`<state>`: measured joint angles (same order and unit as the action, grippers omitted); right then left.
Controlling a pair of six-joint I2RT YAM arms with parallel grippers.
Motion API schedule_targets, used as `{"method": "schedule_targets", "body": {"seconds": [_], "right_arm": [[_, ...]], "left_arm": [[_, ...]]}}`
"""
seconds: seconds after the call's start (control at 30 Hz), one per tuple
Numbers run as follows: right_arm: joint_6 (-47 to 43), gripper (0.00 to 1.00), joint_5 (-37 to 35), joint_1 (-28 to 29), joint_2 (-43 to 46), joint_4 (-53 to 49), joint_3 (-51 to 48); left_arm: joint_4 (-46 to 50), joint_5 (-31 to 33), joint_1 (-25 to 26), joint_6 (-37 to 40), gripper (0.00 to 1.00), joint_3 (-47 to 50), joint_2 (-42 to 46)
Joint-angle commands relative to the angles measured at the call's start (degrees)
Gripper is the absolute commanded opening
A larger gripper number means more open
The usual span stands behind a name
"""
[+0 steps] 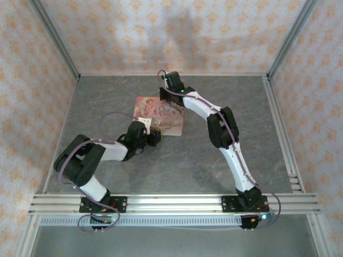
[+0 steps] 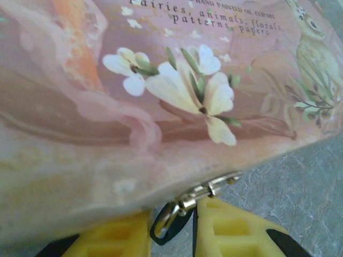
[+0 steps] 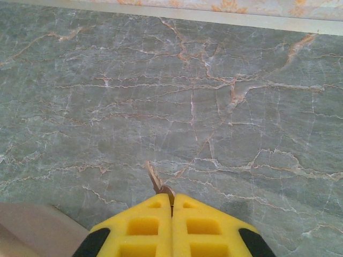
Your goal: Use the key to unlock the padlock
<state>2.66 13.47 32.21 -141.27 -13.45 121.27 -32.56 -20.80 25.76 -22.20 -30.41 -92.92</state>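
Jaws of the left gripper are closing on the padlock, at six o'clock below the pink tin. The right gripper is closed on the key. Line the tip up before pushing.

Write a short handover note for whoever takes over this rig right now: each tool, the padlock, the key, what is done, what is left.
Right tool: shut on the key, whose tip sticks out over bare table, past the far edge of the pink tin.
Left tool: at the tin's near edge, fingers close on either side of a small dark piece under the metal clasp, likely the padlock; grip unclear.
Done: key in hand.
Left: bring key to padlock, insert, turn.
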Motion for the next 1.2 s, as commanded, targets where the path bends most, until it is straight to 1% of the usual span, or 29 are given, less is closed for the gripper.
{"method": "schedule_targets", "body": {"seconds": [0.0,0.07,0.17,0.2,0.27,0.3,0.33,0.47,0.57,0.73,0.9,1.03,1.17], "right_arm": [[0.2,0.0,0.2,1.1,-0.5,-6.4,-1.8],[0.0,0.0,0.1,1.2,-0.6,-6.4,-1.8],[-0.1,0.0,0.1,1.1,-0.6,-6.5,-1.8],[-0.1,0.0,0.1,1.2,-0.7,-6.5,-1.8],[-0.2,0.0,0.2,1.2,-0.6,-6.5,-1.9],[-0.3,0.0,0.2,1.2,-0.6,-6.5,-1.9],[-0.3,0.0,0.2,1.1,-0.5,-6.6,-1.9],[-0.3,0.0,0.1,1.1,1.0,-5.5,-3.2],[0.9,0.0,0.8,0.5,3.6,-3.1,-6.0],[5.6,0.0,3.7,-1.6,10.8,5.0,-14.8],[8.1,0.0,5.6,-3.2,19.1,11.7,-25.0],[11.1,0.0,8.1,-4.6,26.9,18.5,-35.6],[14.0,0.0,10.3,-5.7,36.1,25.4,-47.8]], "left_arm": [[-3.3,-1.7,-0.1,0.2,0.18,-1.8,-2.2],[-3.6,-1.8,-0.1,-0.1,0.15,-2.2,-2.9],[-4.3,-1.8,-0.1,-0.5,0.15,-2.5,-3.6],[-4.4,-2.0,-0.1,-0.6,0.11,-2.6,-3.7],[-4.2,-2.1,-0.1,-0.5,0.07,-2.8,-3.7],[-3.7,-2.5,-0.1,-0.2,0.02,-3.1,-3.6],[-3.2,-2.5,-0.2,-0.1,0.0,-3.2,-3.3],[0.4,-3.2,-0.4,-0.3,0.0,-4.2,-2.2],[4.6,-4.7,-0.6,-0.9,0.0,-5.8,-1.7],[12.5,-7.4,-1.4,-0.6,0.0,-8.8,-0.6],[22.4,-12.4,-2.9,-0.3,0.0,-13.6,-0.3],[27.4,-15.5,-4.4,-0.9,0.0,-16.4,0.1],[32.1,-18.3,-4.9,-0.9,0.0,-19.1,0.7]]}}
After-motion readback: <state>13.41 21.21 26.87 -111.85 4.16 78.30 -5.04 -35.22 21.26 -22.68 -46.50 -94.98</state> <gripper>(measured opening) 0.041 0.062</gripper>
